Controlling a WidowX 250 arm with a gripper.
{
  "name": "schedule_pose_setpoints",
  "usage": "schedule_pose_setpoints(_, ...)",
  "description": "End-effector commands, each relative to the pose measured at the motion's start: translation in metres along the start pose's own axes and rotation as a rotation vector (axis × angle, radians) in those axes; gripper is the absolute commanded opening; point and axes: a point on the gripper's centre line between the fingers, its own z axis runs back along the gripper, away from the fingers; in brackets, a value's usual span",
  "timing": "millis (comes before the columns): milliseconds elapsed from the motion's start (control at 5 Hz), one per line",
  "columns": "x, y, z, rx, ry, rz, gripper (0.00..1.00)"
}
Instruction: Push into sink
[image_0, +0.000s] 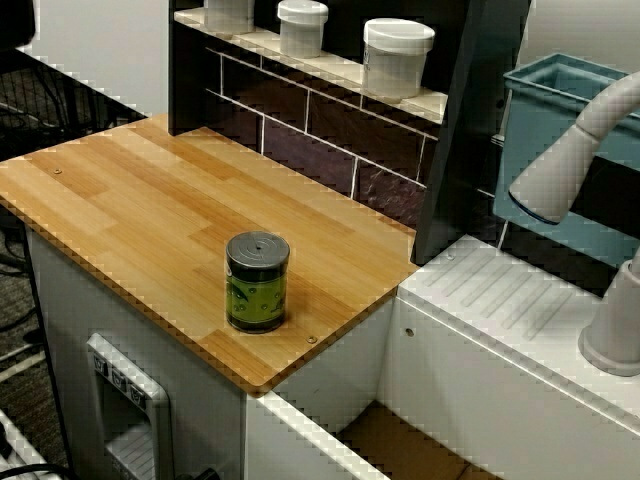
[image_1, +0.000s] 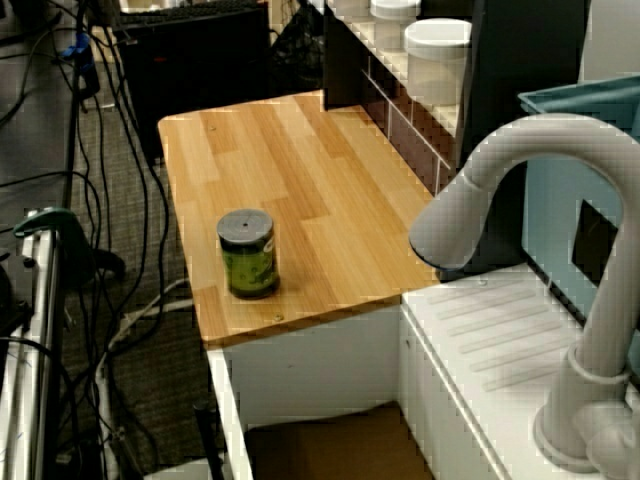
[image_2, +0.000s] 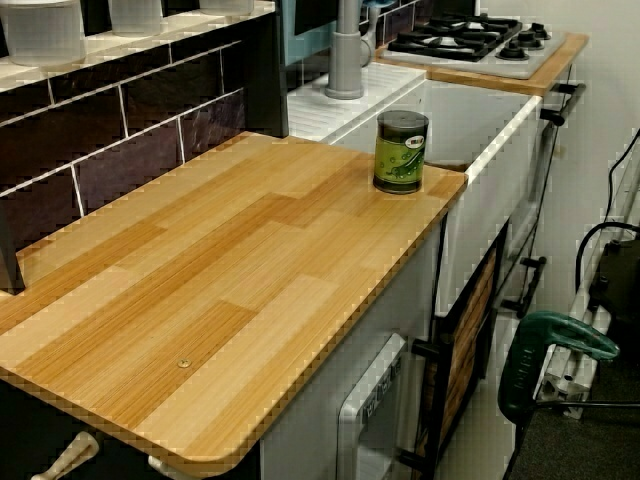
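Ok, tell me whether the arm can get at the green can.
Probably yes: the can stands alone on the wooden counter, nothing crowding it. The arm itself is out of view, though.

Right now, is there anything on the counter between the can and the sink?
Nothing visible. The can stands upright near the wooden counter edge, and the sink opens just beyond that edge.

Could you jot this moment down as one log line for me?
can: upright on wooden counter, near sink-side corner | sink: no can inside | claw: not in view | push: not done
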Motion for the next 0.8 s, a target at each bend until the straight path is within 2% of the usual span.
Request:
schedule_pose_setpoints(0,0.000,0.000,0.000,0.000,0.000,0.000,1.00)
schedule_pose_setpoints(200,0.011,0.031,-0.007,0.018,0.013,-0.027,1.00)
schedule_pose_setpoints(400,0.012,0.041,-0.011,0.021,0.015,-0.026,1.00)
schedule_pose_setpoints(600,0.024,0.044,-0.012,0.030,0.035,-0.038,1.00)
